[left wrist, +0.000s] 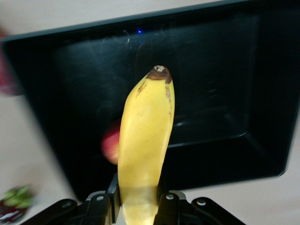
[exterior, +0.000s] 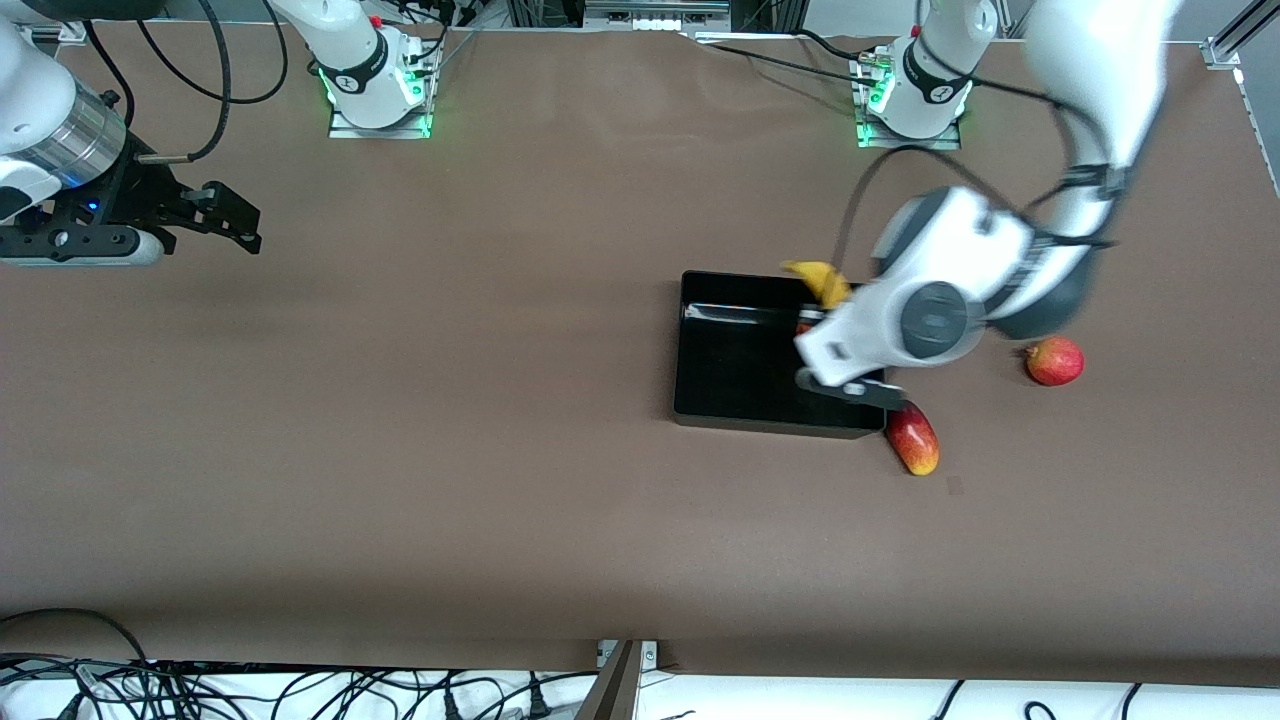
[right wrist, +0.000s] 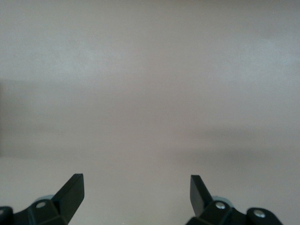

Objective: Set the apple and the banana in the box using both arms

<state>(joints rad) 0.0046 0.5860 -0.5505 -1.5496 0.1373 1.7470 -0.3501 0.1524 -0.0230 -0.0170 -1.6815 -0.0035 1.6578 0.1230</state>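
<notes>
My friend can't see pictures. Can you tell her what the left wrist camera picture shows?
The left hand is shut on the banana, a long yellow fruit with a dark tip, holding it over the shiny black box. A small red round fruit peeks out from beside the banana, but its place can't be told from this view.

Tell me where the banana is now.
The banana is held in the left tool, in the air over the box.
</notes>
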